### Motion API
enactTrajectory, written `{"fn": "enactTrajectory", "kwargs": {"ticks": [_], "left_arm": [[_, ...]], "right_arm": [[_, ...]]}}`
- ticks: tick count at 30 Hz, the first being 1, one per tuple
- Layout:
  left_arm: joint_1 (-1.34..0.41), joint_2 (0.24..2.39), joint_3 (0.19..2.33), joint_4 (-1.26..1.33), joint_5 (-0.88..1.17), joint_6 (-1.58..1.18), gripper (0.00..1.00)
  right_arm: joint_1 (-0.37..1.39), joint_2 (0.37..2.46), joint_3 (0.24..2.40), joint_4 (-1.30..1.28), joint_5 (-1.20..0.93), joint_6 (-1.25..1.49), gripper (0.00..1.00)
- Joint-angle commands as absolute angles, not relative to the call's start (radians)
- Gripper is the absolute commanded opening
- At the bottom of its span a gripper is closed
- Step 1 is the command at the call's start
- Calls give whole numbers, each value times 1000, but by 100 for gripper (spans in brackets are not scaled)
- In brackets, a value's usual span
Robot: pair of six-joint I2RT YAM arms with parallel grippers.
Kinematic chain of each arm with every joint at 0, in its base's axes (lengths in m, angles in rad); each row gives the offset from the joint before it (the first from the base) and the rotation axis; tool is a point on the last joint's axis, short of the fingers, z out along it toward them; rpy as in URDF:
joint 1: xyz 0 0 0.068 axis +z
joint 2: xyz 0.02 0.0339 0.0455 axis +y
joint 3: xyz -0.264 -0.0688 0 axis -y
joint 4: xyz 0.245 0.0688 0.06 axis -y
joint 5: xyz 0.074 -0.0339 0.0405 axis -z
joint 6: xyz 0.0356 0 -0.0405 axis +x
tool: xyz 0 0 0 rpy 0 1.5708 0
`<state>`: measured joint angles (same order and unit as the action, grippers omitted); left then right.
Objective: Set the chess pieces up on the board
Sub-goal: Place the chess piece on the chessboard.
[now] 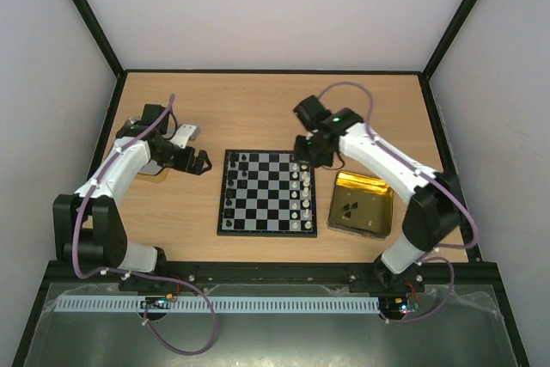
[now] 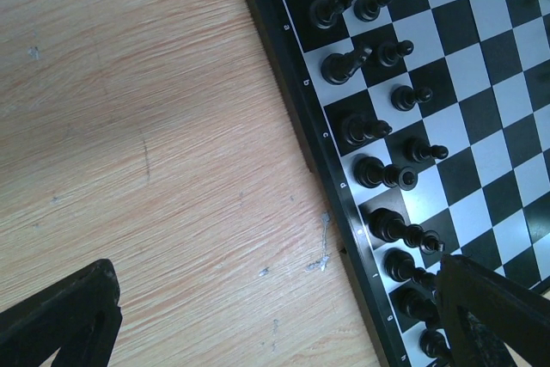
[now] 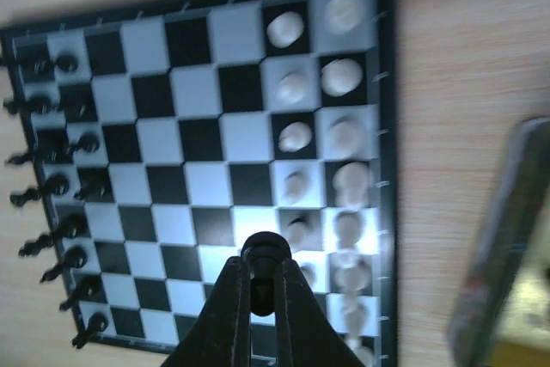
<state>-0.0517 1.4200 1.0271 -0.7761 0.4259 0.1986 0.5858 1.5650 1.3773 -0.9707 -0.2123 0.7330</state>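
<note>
The board [image 1: 268, 192] lies at the table's middle. Black chess pieces [image 1: 233, 186] fill its leftmost column and half of the second and white pieces [image 1: 301, 195] stand along its two right columns. My right gripper [image 1: 303, 145] hovers over the board's far right corner. In the right wrist view it [image 3: 262, 281] is shut on a small black piece [image 3: 262, 251] above the board [image 3: 198, 152], near the white pieces [image 3: 296, 135]. My left gripper [image 1: 204, 162] is open and empty just left of the board. In its wrist view its fingers [image 2: 64, 315] straddle bare table beside the black pieces [image 2: 369, 131].
A shiny gold square tin [image 1: 361, 204] sits right of the board with a few dark pieces inside; its edge shows in the right wrist view [image 3: 507, 247]. A pale shiny object [image 1: 153, 174] lies under the left arm. Black frame rails edge the table.
</note>
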Motion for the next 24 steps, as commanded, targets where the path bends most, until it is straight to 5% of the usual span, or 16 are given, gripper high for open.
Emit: {"fn": "enactTrajectory", "kwargs": {"ticks": [1, 12, 24], "left_arm": [[-49, 1380, 1012, -773, 424, 196, 99], [-46, 1355, 1006, -764, 405, 189, 99], [-46, 1352, 1003, -761, 408, 189, 99]], "right_arm": [[717, 1716, 1459, -971, -273, 795, 2], [912, 2065, 1770, -1017, -317, 703, 2], [959, 2154, 1774, -990, -328, 690, 2]]}}
